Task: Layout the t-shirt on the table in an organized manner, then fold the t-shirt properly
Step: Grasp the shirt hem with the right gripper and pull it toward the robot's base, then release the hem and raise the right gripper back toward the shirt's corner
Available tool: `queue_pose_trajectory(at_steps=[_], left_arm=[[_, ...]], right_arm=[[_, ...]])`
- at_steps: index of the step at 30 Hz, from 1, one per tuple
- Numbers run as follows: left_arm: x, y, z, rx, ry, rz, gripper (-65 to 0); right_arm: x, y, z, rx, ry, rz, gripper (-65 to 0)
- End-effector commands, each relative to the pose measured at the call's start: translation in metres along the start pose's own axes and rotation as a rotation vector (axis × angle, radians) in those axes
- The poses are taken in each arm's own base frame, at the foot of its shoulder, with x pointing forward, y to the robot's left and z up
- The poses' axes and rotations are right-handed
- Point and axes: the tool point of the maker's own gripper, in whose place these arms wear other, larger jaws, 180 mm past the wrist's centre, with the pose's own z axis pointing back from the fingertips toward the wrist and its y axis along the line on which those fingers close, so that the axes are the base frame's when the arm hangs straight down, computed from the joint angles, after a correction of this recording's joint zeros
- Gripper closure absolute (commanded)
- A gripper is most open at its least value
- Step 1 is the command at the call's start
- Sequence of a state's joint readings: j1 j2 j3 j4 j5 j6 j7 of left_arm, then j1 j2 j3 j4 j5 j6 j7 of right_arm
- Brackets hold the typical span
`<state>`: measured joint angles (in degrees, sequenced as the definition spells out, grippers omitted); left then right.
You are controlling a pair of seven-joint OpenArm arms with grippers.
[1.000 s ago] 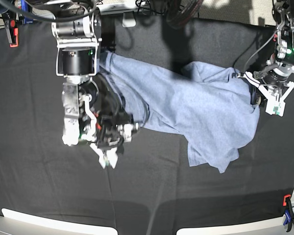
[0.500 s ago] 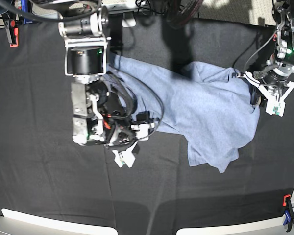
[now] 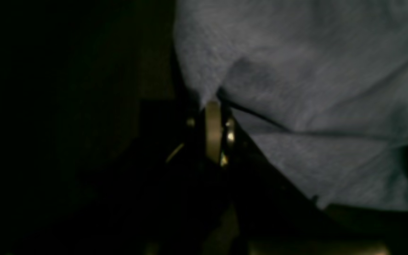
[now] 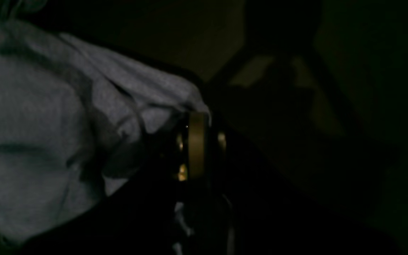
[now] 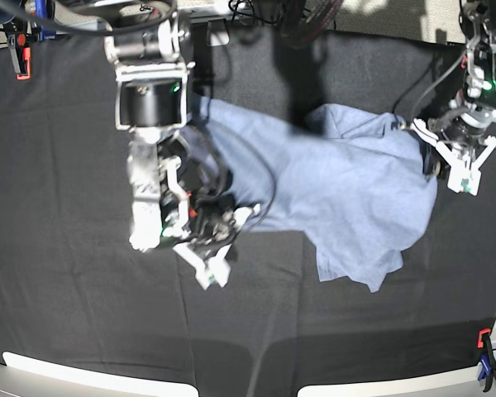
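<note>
Right hand (image 4: 197,117) closed on heathered t-shirt (image 5: 347,190) | crumpled, black table (image 5: 66,314)

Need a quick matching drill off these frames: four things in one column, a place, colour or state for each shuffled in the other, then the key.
Things:
1. t-shirt
2. table
3. left gripper
4. right gripper

Descriptions:
A. black cloth cover
B. shut on the shirt edge at the base view's right
C. light blue-grey, rumpled, not yet flat
D. shut on the shirt edge at the base view's left

Pairs: 1-C, 2-A, 3-B, 4-D
</note>
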<state>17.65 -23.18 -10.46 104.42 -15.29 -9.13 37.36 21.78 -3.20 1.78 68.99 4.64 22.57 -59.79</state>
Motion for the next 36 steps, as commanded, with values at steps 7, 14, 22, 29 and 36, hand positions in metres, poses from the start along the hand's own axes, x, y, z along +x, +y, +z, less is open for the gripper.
queue_pose_trajectory(at_steps=[7,14,22,29,36], left_arm=[[-0.003,0.005,0.007,0.022,-0.005,-0.036,0.0],[-0.013,0.003,0.009,0.018,0.018,-0.035,0.0],[-0.014,0.003,0.01,0.017,0.02,-0.035,0.0],[-0.005,-0.003,0.01,-0.013,-0.029,0.008,0.0],[-0.004,-0.003,0.01,-0.016,-0.033,0.013,0.0]], right_arm=[[0.108,-0.062,0.06,-0.169,-0.255,0.086,0.0],[0.154,-0.116,0.111,-0.342,-0.364,0.112,0.0],[0.167,-0.166,0.152,-0.477,-0.437,0.119,0.0],[0.177,-0.184,0.151,-0.48,-0.517,0.106,0.0],[0.176,-0.196,0.121,-0.431,-0.557,0.063,-28.7]])
